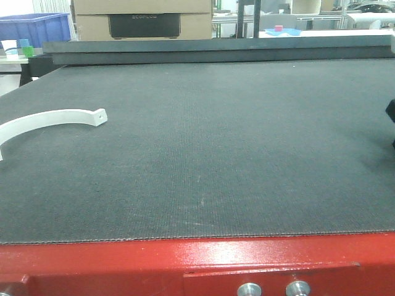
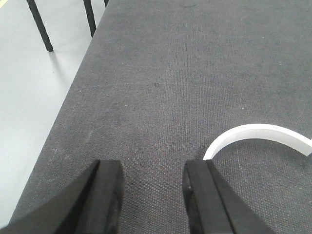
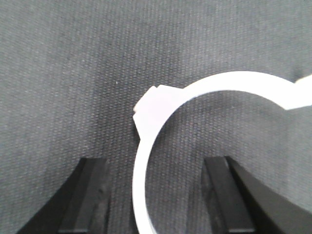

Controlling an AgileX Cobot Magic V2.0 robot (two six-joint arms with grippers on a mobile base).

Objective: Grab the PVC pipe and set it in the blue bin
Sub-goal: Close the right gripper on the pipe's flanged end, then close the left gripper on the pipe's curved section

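A PVC pipe (image 1: 46,119), a white half-ring arc with a small hole near its squared end, lies flat on the dark mat at the left. In the left wrist view its arc (image 2: 258,132) lies just ahead and to the right of my left gripper (image 2: 152,171), which is open over bare mat; one tip of the arc ends by the right finger (image 2: 202,190). My right gripper (image 3: 156,168) is open, and a white curved pipe piece (image 3: 229,80) runs between its fingers, nearer the left one and touching neither. The blue bin (image 1: 37,28) stands beyond the table's far left corner.
The dark mat (image 1: 234,160) covers the table, with a red front edge (image 1: 185,259). A raised dark ledge (image 1: 216,49) runs along the back, with cardboard boxes (image 1: 142,18) behind it. A dark part of the right arm (image 1: 391,117) shows at the right edge. The table's left edge (image 2: 73,97) drops to the floor.
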